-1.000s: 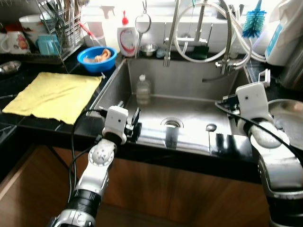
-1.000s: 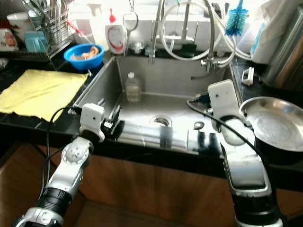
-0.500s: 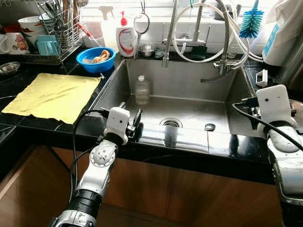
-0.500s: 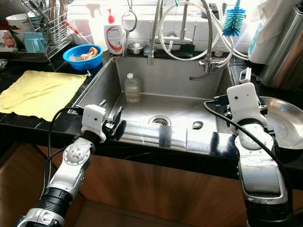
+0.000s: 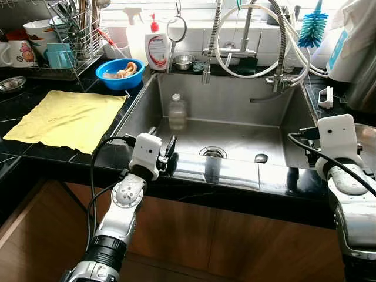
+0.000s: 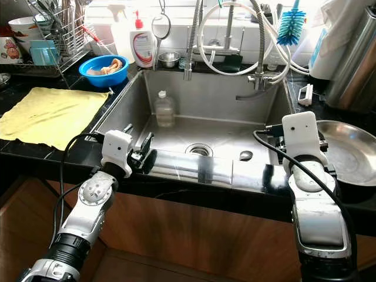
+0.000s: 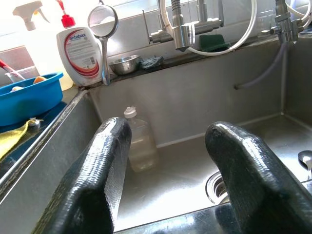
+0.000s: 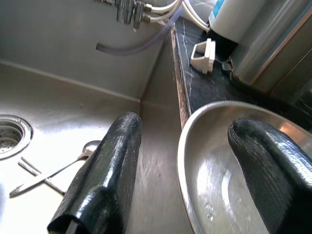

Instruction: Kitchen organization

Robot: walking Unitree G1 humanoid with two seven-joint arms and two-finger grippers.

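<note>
Right gripper (image 8: 185,180): fingers apart, straddling steel bowl (image 8: 229,180) rim beside sink (image 6: 194,97); left gripper (image 7: 165,170): fingers apart, over sink front edge.

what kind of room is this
Most likely a home kitchen, at the washing-up spot: a steel sink with a hose tap, a dish rack with mugs and cutlery, and a soap bottle on the black counter.

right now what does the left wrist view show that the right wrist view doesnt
Left wrist view: a clear bottle standing in the sink, a soap bottle, a blue bowl and the faucet. Right wrist view: a steel bowl on the counter, its rim between the open jaws, plus a spoon on the sink floor. Both share the sink and its drain.
</note>
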